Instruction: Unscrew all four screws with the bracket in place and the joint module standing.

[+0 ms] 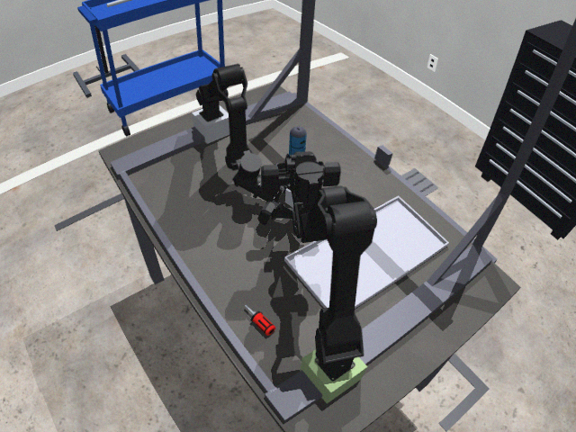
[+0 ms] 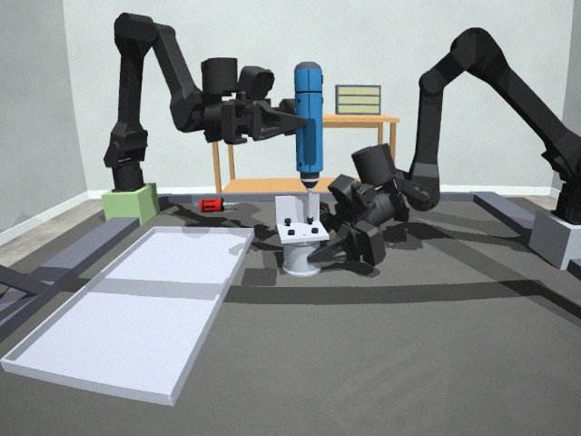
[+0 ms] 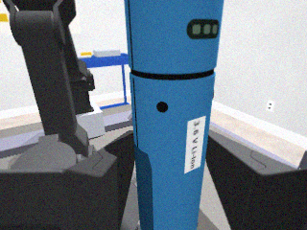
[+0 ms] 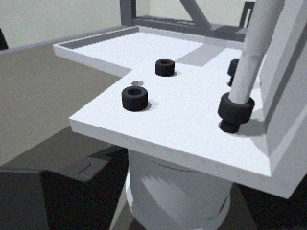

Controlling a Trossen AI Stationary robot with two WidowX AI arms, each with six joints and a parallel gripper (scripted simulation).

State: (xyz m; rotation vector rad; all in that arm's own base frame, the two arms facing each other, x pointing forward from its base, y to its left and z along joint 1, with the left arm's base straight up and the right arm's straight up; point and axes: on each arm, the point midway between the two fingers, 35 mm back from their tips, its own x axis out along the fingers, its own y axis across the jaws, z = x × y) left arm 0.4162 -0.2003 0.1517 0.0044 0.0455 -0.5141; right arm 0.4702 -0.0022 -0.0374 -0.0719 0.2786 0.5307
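Note:
The electric screwdriver (image 1: 297, 139) (image 2: 309, 79) (image 3: 173, 57) stands upright, held by its blue barrel in my left gripper (image 2: 305, 123) (image 3: 169, 137). Its bit (image 4: 256, 53) meets a back screw (image 4: 236, 109) (image 2: 310, 220); that screw's head stands above the plate on a visible neck. The other back screw (image 2: 287, 222) also looks raised. Two front screws (image 4: 134, 98) (image 4: 165, 67) sit with heads low on the bracket (image 4: 182, 129) (image 2: 283, 208). The white joint module (image 2: 300, 259) (image 4: 177, 192) stands upright under it. My right gripper (image 2: 313, 251) is around its body; one finger is mostly hidden.
A red screwdriver (image 1: 264, 324) (image 2: 211, 204) lies on the table. A shallow white tray (image 1: 409, 237) (image 2: 141, 328) lies beside the module. Both arms are close together around the module. Frame beams (image 1: 395, 325) edge the table.

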